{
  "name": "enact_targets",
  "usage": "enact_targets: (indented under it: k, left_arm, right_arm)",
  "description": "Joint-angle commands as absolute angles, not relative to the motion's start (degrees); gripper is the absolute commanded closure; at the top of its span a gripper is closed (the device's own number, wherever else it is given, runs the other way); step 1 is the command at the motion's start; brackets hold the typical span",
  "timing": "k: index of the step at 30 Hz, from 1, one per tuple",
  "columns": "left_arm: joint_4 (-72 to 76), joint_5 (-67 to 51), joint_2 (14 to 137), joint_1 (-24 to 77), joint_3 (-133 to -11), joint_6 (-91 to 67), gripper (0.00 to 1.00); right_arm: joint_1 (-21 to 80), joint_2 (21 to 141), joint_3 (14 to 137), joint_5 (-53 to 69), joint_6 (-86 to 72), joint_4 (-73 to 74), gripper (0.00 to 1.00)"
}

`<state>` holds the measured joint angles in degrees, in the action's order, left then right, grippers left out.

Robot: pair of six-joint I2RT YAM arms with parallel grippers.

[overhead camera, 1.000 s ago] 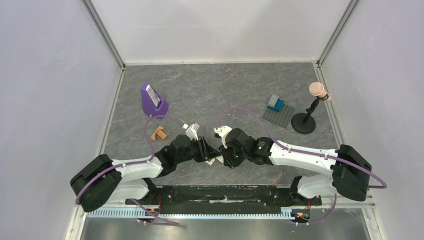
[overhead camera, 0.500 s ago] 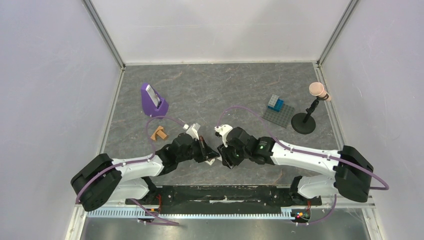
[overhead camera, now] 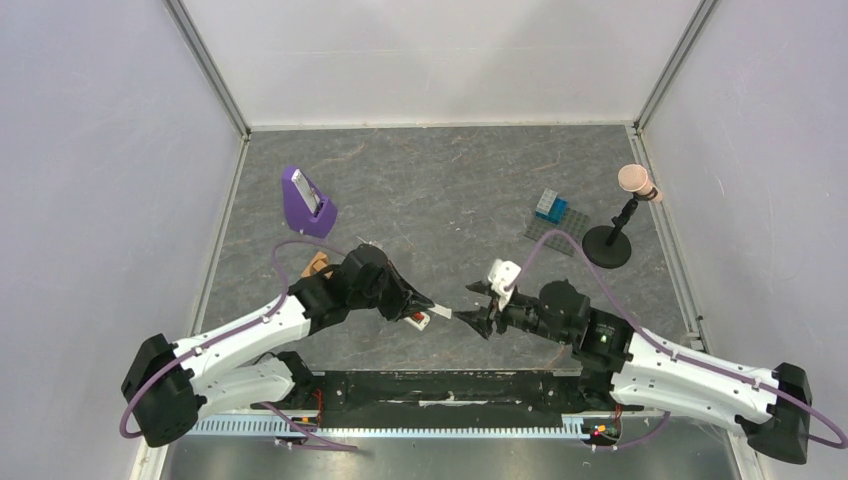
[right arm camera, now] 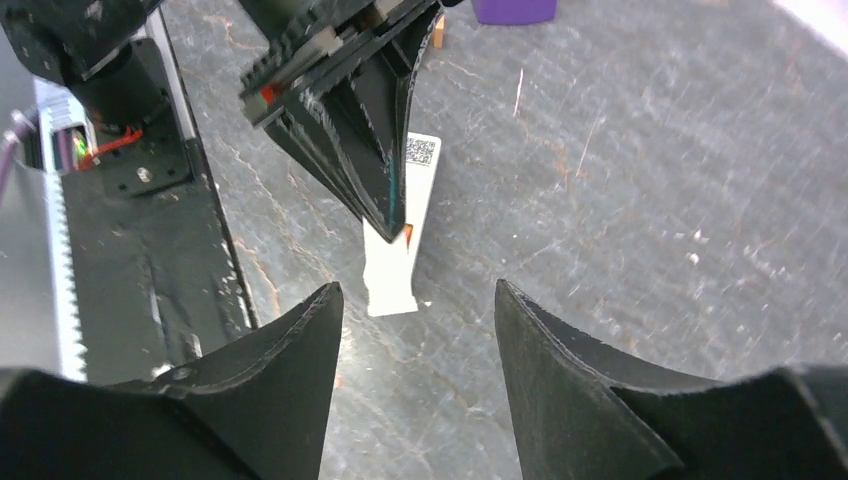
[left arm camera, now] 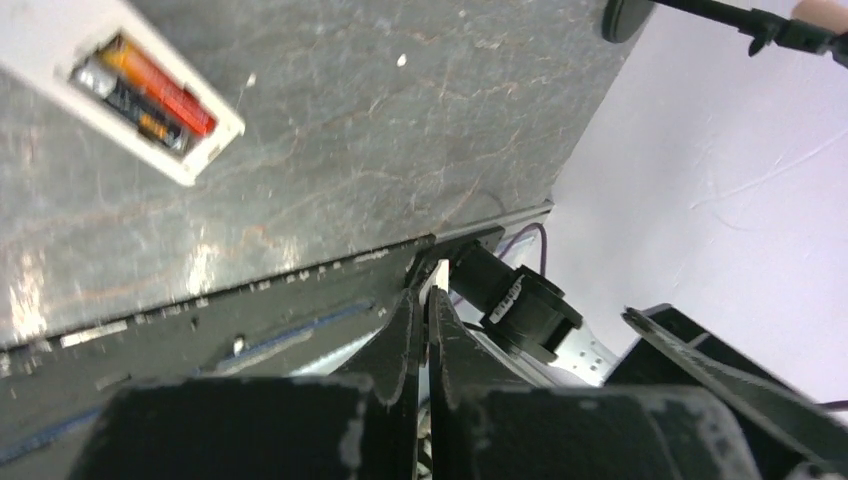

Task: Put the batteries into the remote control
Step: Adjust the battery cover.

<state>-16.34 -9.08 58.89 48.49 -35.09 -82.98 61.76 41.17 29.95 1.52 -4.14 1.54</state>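
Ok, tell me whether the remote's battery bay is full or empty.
Full: the left wrist view shows both batteries seated in the open remote control.

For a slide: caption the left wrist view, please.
Left hand pinches a white strip; remote control lies open, both batteries seated.

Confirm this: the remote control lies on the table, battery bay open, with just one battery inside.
Not quite: the left wrist view shows two inside, a red-orange battery and a dark battery. The remote control does lie on the table, bay open.
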Motion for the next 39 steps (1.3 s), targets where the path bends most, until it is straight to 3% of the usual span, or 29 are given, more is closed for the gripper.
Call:
enact_targets:
  k: [1, 6, 19, 24, 39]
  left_arm:
    - [-27.85, -15.34, 59.3, 48.27, -40.76, -94.84, 0.98]
    - [-30.96, -20.73, 58.39, 48.25, -43.45, -98.33, 0.98]
    - [-32.08, -24.74, 52.97, 48.05, -42.9, -104.15, 0.98]
    - [-31.94, -25.54, 51.02, 48.08, -41.8, -104.98, 0.98]
    - [-30.94, -26.02, 48.42, 48.08, -40.56, -105.19, 0.98]
  right_arm:
    - [63.57, 35.92, 22.0, 3.05, 9.9, -17.87, 0.41]
    - [65.01, 36.98, 23.11, 7.52, 19.26, -16.85, 0.47]
    - [69.69, 38.72, 25.03, 13.83, 22.96, -13.69, 0.47]
    - [70.29, 40.05, 23.51, 12.49, 23.11, -14.84, 0.58]
    - [70.61, 40.01, 20.05, 8.58, 23.86, -21.27, 0.78]
